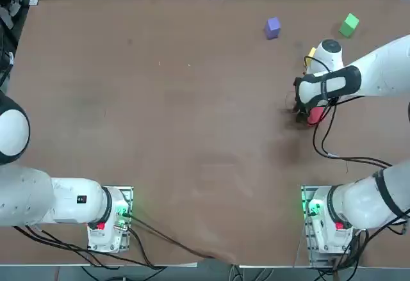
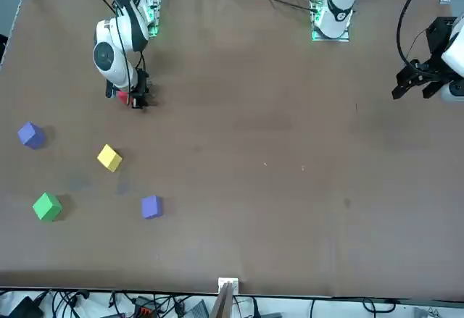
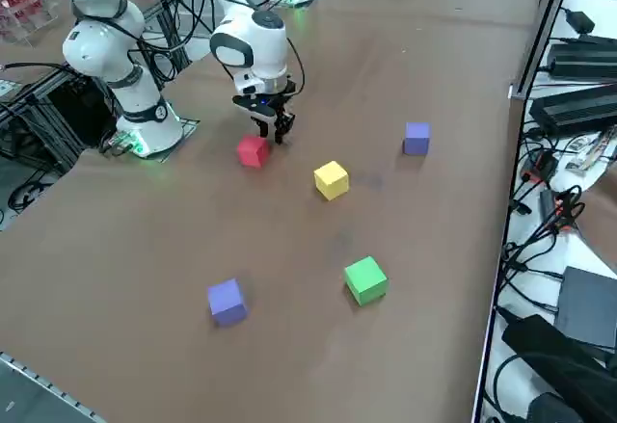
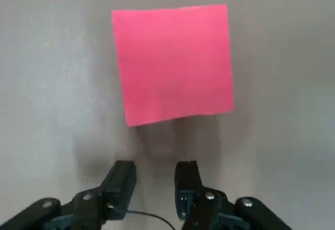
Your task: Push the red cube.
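- The red cube (image 4: pixel 172 62) lies on the table (image 1: pixel 160 134) in its right half, nearer the right edge than the middle and about midway between near and far edge. In the top view only a sliver of the red cube (image 1: pixel 315 115) shows under my wrist.
- It is a plain block with equal sides, so no long axis governs the push. Its faces sit slightly skewed to the line of the fingers in the wrist view.
- The right gripper (image 4: pixel 155 180) stands low beside it. The jaws are narrow, with only a slim gap between the two fingertips (image 4: pixel 121 176), and they hold nothing.
- The relation that matters: the cube lies straight ahead of the fingertips, apart from them by a strip of bare table, with its near face squarely over the gap. In the side view the right gripper (image 3: pixel 273 127) is on the side away from the table's right edge and the red cube (image 3: pixel 253 150) on the side toward it.
- I judge that a push from here would carry the cube toward the right edge; contact is not yet made.
- Outward: a yellow cube (image 3: pixel 331 179) is the nearest neighbour, toward the far edge. A purple cube (image 1: pixel 273 27) and a green cube (image 1: pixel 349 25) lie near the far edge, well apart from the push line.
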Controlling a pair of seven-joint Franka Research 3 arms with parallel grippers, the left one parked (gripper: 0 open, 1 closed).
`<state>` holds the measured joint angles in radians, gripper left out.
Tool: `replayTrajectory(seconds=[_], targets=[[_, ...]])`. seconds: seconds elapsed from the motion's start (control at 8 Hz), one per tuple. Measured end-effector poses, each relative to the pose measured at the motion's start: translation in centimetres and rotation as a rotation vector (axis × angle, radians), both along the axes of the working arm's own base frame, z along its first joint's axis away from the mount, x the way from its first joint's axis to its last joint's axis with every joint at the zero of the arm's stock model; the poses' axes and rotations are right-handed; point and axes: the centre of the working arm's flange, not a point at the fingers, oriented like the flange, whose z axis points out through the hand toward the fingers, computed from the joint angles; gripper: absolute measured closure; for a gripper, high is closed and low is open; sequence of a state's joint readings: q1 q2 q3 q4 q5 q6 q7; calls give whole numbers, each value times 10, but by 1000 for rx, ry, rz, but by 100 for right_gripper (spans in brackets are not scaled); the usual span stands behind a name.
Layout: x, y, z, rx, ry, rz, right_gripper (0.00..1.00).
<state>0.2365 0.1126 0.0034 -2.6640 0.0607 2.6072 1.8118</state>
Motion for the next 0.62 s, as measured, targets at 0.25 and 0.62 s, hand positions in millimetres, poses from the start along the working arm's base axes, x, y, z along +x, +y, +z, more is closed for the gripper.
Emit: replayTrajectory(seconds=[0.25, 0.62], targets=[[-1, -4, 0, -3, 13, -9, 53], [-2, -16, -2, -6, 41, -29, 54]])
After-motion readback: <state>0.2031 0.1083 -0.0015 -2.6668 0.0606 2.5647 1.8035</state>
